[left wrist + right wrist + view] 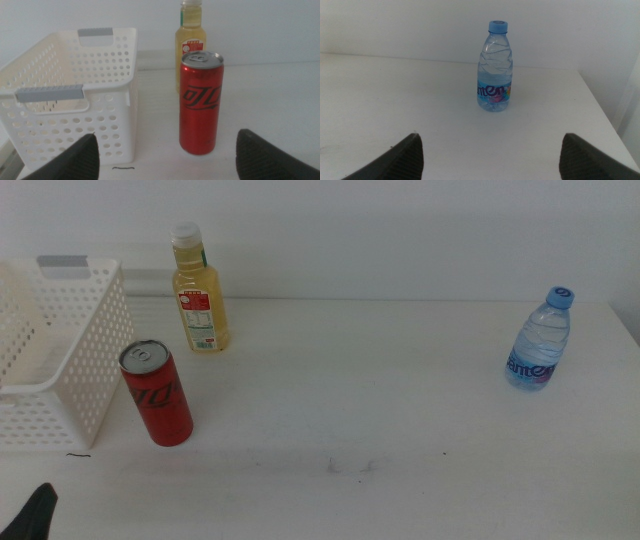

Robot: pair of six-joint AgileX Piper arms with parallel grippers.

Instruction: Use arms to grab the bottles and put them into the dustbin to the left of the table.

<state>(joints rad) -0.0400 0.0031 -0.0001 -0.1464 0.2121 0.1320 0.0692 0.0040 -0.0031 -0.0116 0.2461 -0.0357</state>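
Standing upright on the white counter (400,400), the red soda can (201,102) is seen just beside the white perforated dustbin (65,100), the yellow-liquid bottle (190,45) behind it. The left gripper (167,155) faces the can with fingers spread and empty. The right gripper (490,155), fingers spread too, faces the small water bottle (494,67) near the counter's right edge.

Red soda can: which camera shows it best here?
The left wrist view: the red soda can stands close and upright, logo readable, between the open jaws and beside the dustbin. The middle view shows it smaller, from above. The right wrist view does not show it.
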